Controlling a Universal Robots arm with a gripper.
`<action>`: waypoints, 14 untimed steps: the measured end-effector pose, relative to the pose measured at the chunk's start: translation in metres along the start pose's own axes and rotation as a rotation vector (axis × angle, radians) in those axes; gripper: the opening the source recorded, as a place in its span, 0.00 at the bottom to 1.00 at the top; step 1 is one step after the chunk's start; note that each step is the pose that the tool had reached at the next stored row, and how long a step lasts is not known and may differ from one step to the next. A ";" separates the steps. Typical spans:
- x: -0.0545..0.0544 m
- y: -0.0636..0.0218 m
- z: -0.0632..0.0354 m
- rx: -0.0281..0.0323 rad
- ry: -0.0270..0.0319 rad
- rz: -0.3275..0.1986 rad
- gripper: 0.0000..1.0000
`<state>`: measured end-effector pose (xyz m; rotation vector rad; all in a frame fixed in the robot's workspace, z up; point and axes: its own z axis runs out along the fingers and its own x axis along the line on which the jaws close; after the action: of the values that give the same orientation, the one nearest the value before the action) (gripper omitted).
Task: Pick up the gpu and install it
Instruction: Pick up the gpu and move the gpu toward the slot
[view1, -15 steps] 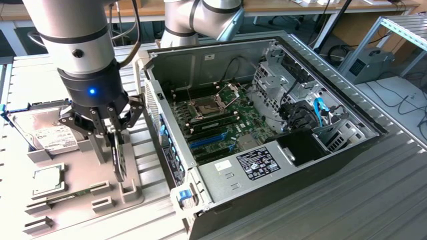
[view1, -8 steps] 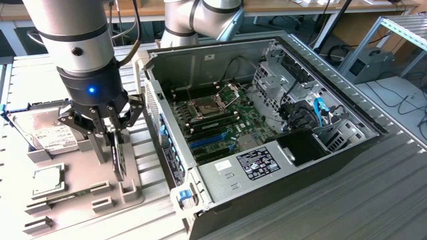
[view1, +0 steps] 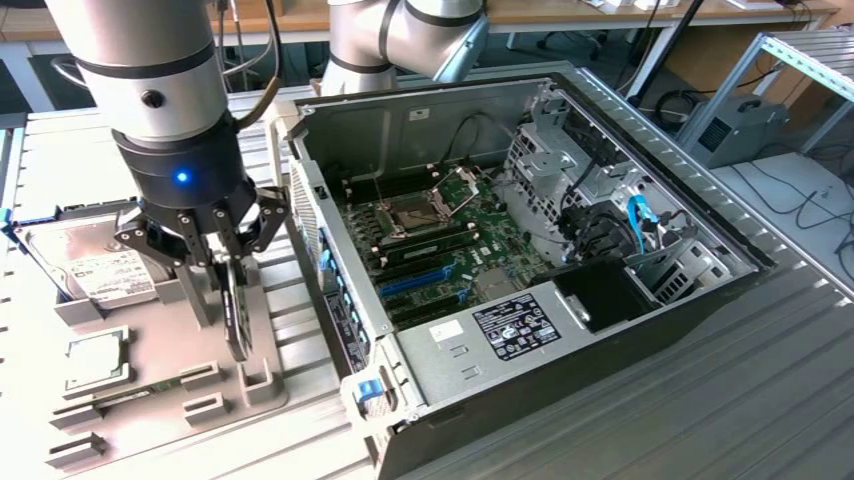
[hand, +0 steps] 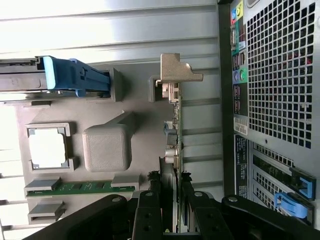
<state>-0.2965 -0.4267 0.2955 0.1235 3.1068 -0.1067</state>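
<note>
My pincer (view1: 223, 264) clamps the upright gpu (view1: 239, 318) at the grey tray (view1: 158, 345), frame left, on a ribbed metal worktop (view1: 767, 400).

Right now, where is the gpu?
In the exterior view the gpu hangs on edge above the grey parts tray, directly under the end effector, at the exterior view's left of the open computer case.

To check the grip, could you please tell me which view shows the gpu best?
The wrist view: the gpu runs edge-on from its bracket into the claw. The exterior view shows a dark sliver under it.
</note>
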 end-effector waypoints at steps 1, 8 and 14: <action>0.000 0.0000 -0.0007 0.0000 0.0000 0.000 0.26; 0.000 -0.0002 -0.0035 0.0000 0.0000 0.000 0.26; 0.000 -0.0004 -0.0056 0.0001 0.0001 0.000 0.26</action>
<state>-0.2965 -0.4267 0.3011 0.1235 3.1068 -0.1069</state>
